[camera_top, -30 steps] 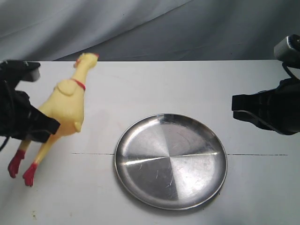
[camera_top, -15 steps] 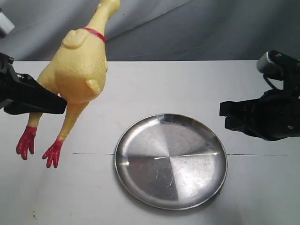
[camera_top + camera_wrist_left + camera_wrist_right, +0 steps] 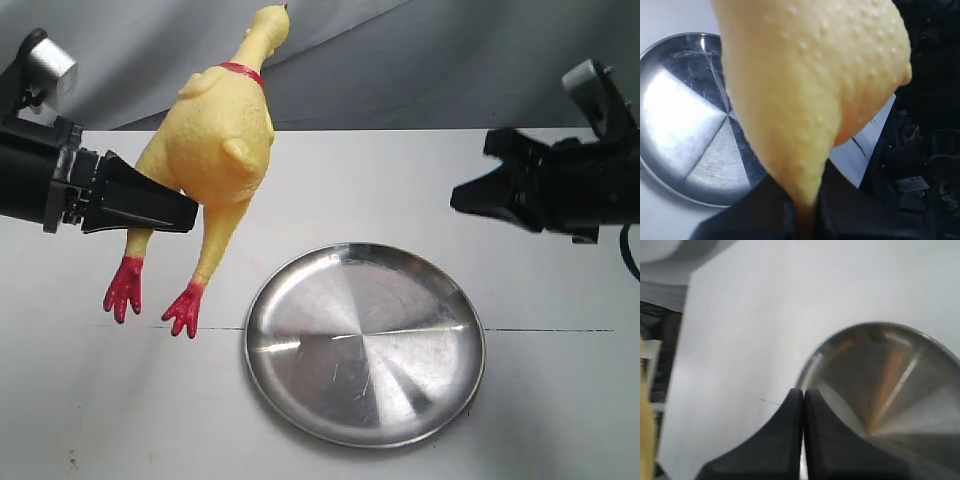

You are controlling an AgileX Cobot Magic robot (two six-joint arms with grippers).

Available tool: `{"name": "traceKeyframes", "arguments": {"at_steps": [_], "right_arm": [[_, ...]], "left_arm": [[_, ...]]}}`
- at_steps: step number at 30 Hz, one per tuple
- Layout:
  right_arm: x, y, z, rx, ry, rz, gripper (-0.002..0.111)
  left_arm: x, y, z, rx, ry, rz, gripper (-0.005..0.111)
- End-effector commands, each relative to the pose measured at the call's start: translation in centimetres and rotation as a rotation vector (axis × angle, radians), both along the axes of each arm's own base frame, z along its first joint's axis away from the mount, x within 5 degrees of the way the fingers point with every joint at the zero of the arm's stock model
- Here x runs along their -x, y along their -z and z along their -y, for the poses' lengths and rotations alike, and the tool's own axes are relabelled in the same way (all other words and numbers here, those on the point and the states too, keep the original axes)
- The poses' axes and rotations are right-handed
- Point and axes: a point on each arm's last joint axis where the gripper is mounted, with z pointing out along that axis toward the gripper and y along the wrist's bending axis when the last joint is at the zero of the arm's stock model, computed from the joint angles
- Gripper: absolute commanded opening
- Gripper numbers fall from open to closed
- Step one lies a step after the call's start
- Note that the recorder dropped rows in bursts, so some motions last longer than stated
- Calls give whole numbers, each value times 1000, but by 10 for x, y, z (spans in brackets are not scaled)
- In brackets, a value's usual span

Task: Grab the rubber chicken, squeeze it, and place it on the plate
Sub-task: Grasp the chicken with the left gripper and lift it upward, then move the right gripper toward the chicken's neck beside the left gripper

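Gripping the rubber chicken (image 3: 215, 140), seemingly by a half-hidden leg, the left claw (image 3: 188, 212) clenches; right claw (image 3: 803, 401) closed.

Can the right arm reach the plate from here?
Probably yes: nothing lies between the right gripper and the bare plate; the chicken hangs off left in the left gripper.

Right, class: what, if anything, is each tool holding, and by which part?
Left tool: the yellow rubber toy chicken, gripped by one leg, above the foot. Right tool: shut on nothing.
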Motion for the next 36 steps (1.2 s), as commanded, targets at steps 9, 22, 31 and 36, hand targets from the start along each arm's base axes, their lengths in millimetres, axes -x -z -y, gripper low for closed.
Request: {"name": "traceKeyframes", "arguments": {"at_steps": [9, 22, 31, 36], "right_arm": [[-56, 42, -2, -445, -150, -67, 0], [-55, 50, -29, -483, -184, -111, 26], [-69, 25, -51, -567, -189, -217, 105], [-80, 8, -54, -566, -210, -189, 105]], "left_arm": [[-13, 13, 13, 92, 20, -16, 0], [-16, 19, 39, 151, 77, -15, 0], [-10, 10, 42, 148, 93, 18, 0], [-10, 10, 42, 149, 91, 12, 0]]}}
